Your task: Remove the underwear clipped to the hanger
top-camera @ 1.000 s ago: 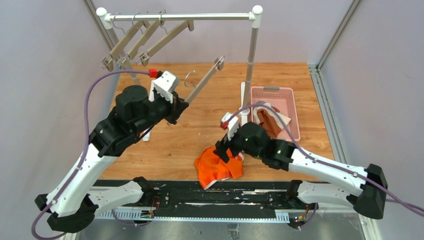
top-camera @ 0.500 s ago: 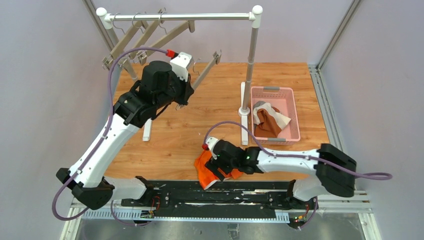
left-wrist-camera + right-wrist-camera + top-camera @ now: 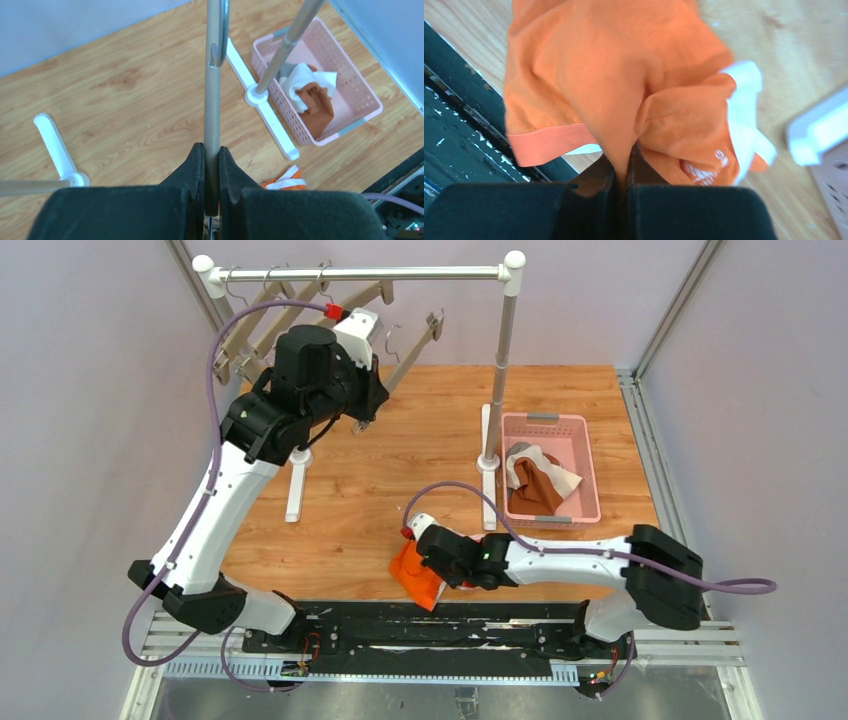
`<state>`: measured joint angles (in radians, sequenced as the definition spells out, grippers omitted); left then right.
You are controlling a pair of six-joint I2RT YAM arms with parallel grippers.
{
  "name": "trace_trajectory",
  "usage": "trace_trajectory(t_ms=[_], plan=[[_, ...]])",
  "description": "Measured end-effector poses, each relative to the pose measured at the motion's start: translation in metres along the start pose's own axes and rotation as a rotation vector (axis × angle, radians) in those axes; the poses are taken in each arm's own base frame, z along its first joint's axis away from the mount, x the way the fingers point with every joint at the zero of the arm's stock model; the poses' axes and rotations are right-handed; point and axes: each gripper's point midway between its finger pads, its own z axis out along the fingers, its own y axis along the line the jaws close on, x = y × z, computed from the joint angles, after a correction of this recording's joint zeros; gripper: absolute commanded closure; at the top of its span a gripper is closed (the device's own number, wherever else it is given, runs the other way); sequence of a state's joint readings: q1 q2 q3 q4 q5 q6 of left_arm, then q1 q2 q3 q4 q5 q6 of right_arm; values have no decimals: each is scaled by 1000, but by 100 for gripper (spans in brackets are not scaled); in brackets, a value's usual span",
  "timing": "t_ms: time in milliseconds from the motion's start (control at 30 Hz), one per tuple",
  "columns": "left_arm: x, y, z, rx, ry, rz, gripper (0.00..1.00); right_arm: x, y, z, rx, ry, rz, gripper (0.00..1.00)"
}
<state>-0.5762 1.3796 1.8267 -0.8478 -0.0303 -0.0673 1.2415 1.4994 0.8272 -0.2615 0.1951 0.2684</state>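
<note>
The bright orange underwear lies bunched on the table's near edge. My right gripper is shut on a fold of it. The white-printed band hangs to the right. My left gripper is shut on the bar of an empty clip hanger, held up below the rail. The rust-brown underwear and a grey-beige one with a cream band lie in the pink basket.
Several empty hangers hang at the rail's left end. The rack's right post and white feet stand on the wooden table. The black base rail runs along the near edge.
My right gripper has moved down and shut on the orange underwear, bunching it. My left arm has raised the hanger toward the rail.
</note>
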Motion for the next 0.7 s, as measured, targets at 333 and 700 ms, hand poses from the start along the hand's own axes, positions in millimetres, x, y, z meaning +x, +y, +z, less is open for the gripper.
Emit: trace_trajectory(t_ms=[333, 700], plan=[[-44, 18, -6, 6, -52, -33, 100, -66, -99, -108, 350, -297, 168, 99], [-59, 22, 4, 53, -47, -59, 100, -67, -231, -238, 759, -564, 373, 99]])
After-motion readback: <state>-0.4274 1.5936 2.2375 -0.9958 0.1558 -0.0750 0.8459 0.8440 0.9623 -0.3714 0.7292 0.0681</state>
